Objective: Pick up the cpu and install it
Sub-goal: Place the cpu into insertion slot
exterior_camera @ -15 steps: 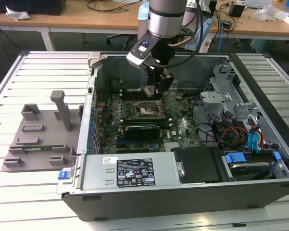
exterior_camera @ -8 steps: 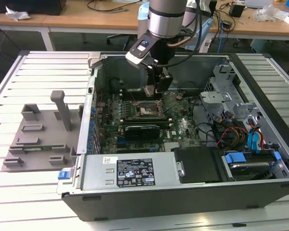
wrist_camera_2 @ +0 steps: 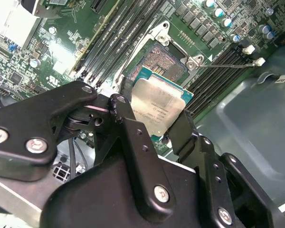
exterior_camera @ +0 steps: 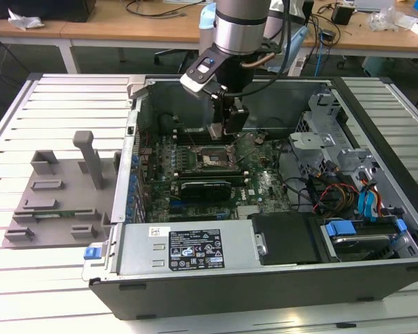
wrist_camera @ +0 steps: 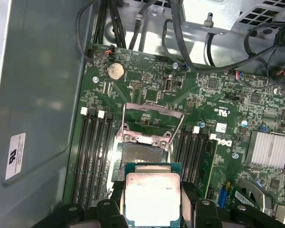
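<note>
Claw [exterior_camera: 222, 130] pinches the cpu [wrist_camera: 152, 197] by two edges over the open socket [wrist_camera: 141, 153]; its fingers [wrist_camera_2: 128, 128] leave the cpu's far corners in view.

You see the cpu [wrist_camera_2: 157, 105] with a silver-grey top and a teal-green rim. Your gripper [exterior_camera: 221, 129] is matt black, dotted with silver screw heads in the second wrist view. The motherboard [wrist_camera: 147, 71] is green, speckled with fine pale tracks. Its memory slots [wrist_camera: 92, 152] run as black stripes with white end clips. The socket [wrist_camera: 141, 154] shows a fine dark grain inside a silver frame. The heatsink [wrist_camera: 268, 149] is silver with close ribs, the coin cell [wrist_camera: 116, 71] plain silver. In the exterior view the case [exterior_camera: 265, 296] is dark grey, its large label [exterior_camera: 195, 248] black with white print, the table [exterior_camera: 56, 97] white and slatted, the fixture [exterior_camera: 56, 195] flat grey, the clip [exterior_camera: 91, 252] blue.
</note>
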### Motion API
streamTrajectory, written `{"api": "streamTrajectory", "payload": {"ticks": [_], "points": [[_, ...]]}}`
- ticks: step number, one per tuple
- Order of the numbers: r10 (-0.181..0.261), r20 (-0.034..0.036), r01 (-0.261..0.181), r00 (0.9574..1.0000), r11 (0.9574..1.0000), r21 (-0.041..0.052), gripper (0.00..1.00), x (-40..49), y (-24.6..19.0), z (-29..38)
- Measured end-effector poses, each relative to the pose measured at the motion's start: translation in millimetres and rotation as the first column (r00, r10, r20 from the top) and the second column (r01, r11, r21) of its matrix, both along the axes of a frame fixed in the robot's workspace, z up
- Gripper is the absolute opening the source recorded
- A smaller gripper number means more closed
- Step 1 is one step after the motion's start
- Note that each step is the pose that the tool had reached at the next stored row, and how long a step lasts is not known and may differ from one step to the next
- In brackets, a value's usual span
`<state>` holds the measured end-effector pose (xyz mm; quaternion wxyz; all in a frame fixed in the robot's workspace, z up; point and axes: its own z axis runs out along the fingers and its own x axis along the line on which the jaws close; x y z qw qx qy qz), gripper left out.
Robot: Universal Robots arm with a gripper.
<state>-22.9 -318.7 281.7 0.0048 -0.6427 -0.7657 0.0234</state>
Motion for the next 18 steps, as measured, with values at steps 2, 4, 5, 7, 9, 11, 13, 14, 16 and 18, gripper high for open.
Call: {"api": "streamTrajectory", "payload": {"ticks": [2,4,5,7,9,11,13,14,16,18], "points": [[-0.007,0.0,0.007,1.0,1.0,-0.0002,0.55,0.0,0.0,0.0],[-0.019,0.0,0.019,0.9998,0.9998,-0.0005,0.55,0.0,0.0,0.0],[-0.024,0.0,0.024,0.9997,0.9997,-0.0006,0.55,0.0,0.0,0.0],[-0.037,0.0,0.037,0.9993,0.9993,-0.0008,0.55,0.0,0.0,-0.1],[-0.054,0.0,0.054,0.9985,0.9985,-0.0007,0.55,0.0,0.0,-0.2],[-0.069,0.0,0.069,0.9976,0.9976,-0.0007,0.55,0.0,0.0,-0.2],[-0.084,0.0,0.084,0.9965,0.9965,-0.0008,0.55,0.0,0.0,-0.2],[-0.091,0.0,0.091,0.9958,0.9958,-0.0008,0.55,0.0,0.0,-0.2],[-0.1,0.0,0.1,0.995,0.995,-0.0008,0.55,0.0,0.0,-0.3],[-0.1,0.0,0.1,0.995,0.995,-0.0008,0.55,0.0,0.0,-0.2]]}}
